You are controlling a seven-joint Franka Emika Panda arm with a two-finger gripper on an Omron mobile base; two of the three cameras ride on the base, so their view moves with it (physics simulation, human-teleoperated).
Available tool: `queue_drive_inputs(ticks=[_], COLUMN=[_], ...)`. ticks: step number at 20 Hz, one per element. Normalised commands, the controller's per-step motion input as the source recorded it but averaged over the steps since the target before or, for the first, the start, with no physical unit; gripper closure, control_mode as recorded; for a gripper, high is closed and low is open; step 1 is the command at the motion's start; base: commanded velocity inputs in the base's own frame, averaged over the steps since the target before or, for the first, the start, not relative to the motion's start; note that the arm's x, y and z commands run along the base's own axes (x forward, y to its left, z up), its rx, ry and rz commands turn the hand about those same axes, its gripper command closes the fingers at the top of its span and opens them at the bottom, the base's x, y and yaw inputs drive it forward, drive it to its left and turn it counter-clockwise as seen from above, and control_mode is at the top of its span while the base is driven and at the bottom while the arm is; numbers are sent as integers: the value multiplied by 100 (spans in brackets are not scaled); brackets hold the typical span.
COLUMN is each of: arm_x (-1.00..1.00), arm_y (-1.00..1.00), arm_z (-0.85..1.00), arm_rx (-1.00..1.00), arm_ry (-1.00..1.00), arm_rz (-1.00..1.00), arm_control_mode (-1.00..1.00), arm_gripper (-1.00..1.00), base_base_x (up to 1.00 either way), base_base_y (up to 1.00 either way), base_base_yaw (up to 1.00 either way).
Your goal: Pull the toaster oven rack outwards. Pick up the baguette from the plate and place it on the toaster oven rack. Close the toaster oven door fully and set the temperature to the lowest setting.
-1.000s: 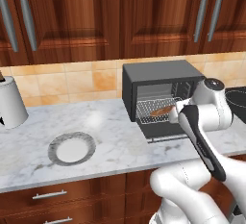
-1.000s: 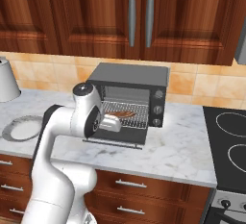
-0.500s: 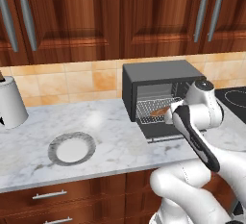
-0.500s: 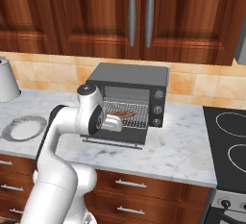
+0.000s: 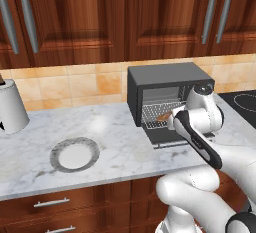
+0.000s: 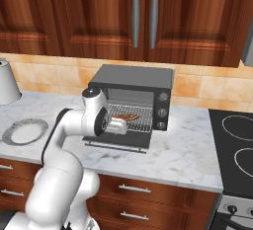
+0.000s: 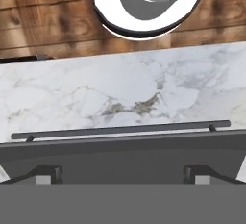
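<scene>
baguette (image 6: 129, 118) on toaster oven rack (image 6: 141, 111) | toaster oven door (image 7: 120, 158) down | no readable writing

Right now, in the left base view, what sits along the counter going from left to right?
White canister → plate → toaster oven, door down with the baguette on its rack → stovetop at the far right.

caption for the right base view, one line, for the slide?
White arm's open gripper over the lowered dark grey toaster oven door; reddish-brown baguette lies on the pulled-out wire rack.
</scene>
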Motion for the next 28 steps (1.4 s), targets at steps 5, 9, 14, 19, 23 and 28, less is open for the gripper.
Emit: queue_drive_inputs(ticks=[5, 9, 14, 19, 23, 28], arm_x=[16, 16, 19, 19, 15, 7], arm_y=[0, 0, 2, 0, 0, 0], arm_z=[-15, -17, -21, -19, -19, -20], arm_rx=[-2, -3, -4, -3, -3, -1], arm_ry=[0, 0, 0, 0, 0, 0], arm_rz=[0, 0, 0, 0, 0, 0], arm_control_mode=[-100, -100, -100, -100, -100, -100], arm_gripper=[-100, -100, -100, -100, -100, -100], base_base_x=[0, 0, 0, 0, 0, 0], base_base_y=[0, 0, 0, 0, 0, 0], base_base_yaw=[0, 0, 0, 0, 0, 0])
